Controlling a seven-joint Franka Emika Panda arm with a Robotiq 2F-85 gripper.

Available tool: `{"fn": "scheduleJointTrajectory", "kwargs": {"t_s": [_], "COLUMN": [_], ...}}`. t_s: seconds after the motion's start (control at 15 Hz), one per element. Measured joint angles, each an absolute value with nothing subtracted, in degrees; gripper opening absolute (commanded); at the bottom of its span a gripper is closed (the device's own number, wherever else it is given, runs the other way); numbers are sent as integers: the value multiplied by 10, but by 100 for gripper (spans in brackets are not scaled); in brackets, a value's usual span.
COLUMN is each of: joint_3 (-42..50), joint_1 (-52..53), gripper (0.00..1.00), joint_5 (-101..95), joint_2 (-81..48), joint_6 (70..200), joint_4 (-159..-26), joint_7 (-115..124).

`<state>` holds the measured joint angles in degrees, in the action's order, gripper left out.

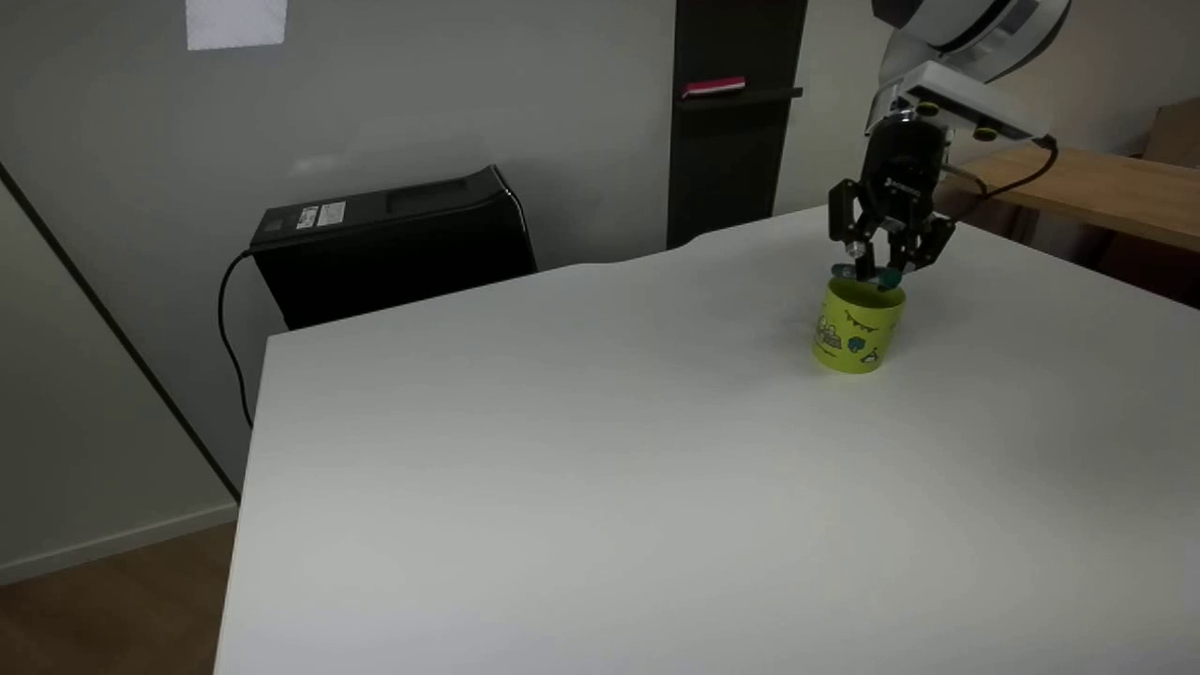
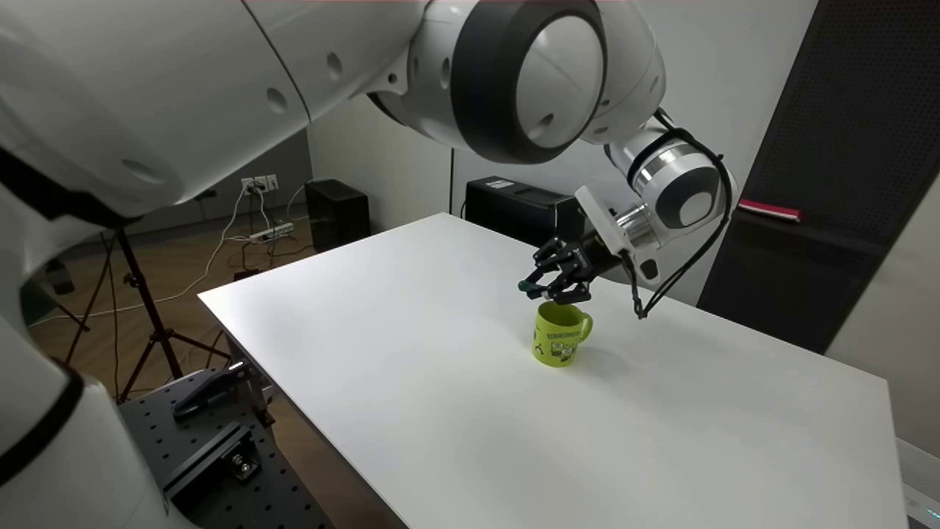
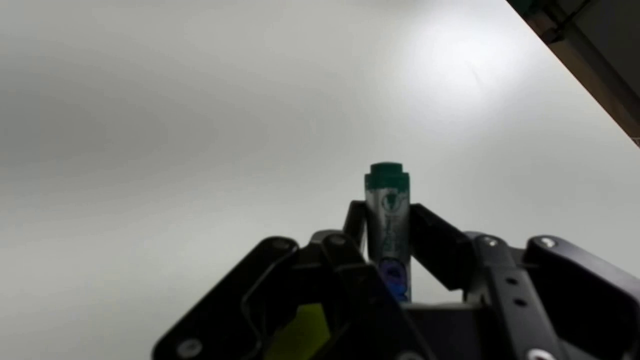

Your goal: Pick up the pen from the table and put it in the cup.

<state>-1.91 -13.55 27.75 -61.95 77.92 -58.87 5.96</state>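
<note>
In my wrist view, my gripper pinches the pen, fingertips at 9 and 3 o'clock, green end toward 12.

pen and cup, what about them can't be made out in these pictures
Pen, lower end, wrist view: hidden by the black linkage at the base of the fingers.
Its lettering, wrist view: too blurred to read.
Cup, wrist view: mostly hidden by that linkage, cut off by the bottom edge.
Cup's inside floor, both exterior views: hidden by its near wall.
</note>
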Motion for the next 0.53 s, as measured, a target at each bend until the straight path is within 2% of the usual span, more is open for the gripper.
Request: {"fn": "scheduleJointTrajectory", "kwargs": {"t_s": [0.53], "joint_3": [-16], "joint_1": [-142], "gripper": [7], "joint_5": [282], "joint_2": [-619], "joint_6": [779], "joint_4": [-621], "joint_7": [63]}}
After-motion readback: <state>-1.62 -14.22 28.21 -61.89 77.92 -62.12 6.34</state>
